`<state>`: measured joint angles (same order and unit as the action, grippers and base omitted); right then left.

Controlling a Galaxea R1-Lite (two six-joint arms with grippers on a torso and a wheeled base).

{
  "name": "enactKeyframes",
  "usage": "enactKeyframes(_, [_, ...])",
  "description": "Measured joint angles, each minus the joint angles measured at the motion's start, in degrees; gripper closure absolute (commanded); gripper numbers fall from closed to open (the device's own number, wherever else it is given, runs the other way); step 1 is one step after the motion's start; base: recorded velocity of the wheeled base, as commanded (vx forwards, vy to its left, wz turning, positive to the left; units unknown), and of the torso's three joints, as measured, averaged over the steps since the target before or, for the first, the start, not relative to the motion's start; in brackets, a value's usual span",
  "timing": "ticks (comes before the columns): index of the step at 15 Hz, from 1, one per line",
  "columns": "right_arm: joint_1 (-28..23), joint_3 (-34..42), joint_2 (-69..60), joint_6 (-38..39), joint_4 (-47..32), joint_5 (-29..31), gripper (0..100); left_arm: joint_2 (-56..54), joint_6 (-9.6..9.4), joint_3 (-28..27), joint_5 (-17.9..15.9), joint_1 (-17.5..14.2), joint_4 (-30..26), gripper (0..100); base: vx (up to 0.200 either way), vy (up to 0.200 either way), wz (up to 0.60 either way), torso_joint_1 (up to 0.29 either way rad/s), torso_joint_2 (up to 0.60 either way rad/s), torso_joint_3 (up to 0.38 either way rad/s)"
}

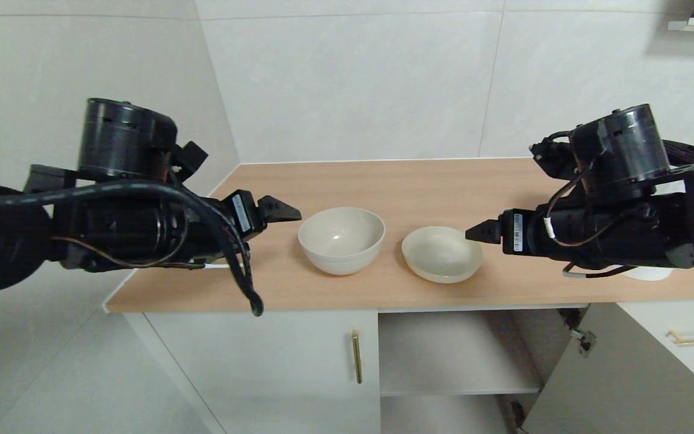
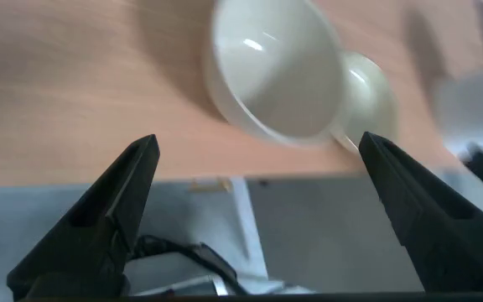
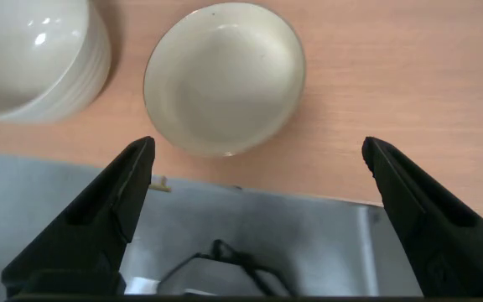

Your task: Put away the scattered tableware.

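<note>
Judging from the head view, the deep bowl (image 1: 341, 240) and the shallow bowl (image 1: 442, 253) sat side by side on the desk (image 1: 419, 181), near each other but apart. They lay between the left pincer (image 1: 281, 211) and the right pincer (image 1: 478, 232), each pincer just beside its nearer bowl. Both bowls looked like glazed ceramic: stiff, fairly heavy, slick and apt to chip. I reckoned a hold across the rim wall, one finger inside and one outside, would serve best. Something white lay under the right arm, mostly hidden, and I could not tell what it was. The open cupboard (image 1: 449, 355) below showed one shelf, its lower part cut off.

From the left wrist view, the left pincer (image 2: 257, 141) stood wide apart and empty. The deep bowl (image 2: 279, 71) lay ahead of it, half covering the shallow bowl (image 2: 374, 96) beyond.

From the right wrist view, the right pincer (image 3: 257, 144) was likewise spread wide, holding nothing. The shallow bowl (image 3: 225, 75) lay just ahead of it, and the deep bowl (image 3: 32, 50) off to one side, cut off at the edge.
</note>
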<state>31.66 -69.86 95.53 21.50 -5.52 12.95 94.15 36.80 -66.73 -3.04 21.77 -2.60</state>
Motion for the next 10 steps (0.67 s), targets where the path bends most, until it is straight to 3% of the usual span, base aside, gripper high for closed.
enactKeyframes(3, [0.0, -0.7, 2.2, 0.6, 0.1, 0.1, 0, 6.0, 3.34, -3.7, 7.8, 2.6, 0.0, 0, 0.000, 0.000, 0.00, 0.000, 0.00, 0.000])
enactKeyframes(6, [0.0, -0.7, 2.7, 0.7, 0.2, 0.2, 0, 10.4, 6.61, -6.5, 8.8, 3.3, 0.6, 0, 0.000, 0.000, 0.00, 0.000, 0.00, 0.000])
enactKeyframes(10, [0.1, -0.5, 2.8, 0.7, 0.2, 0.2, 0, 13.8, 6.94, -7.2, 8.8, 3.3, 1.9, 0, 0.000, 0.000, 0.00, 0.000, 0.00, 0.000])
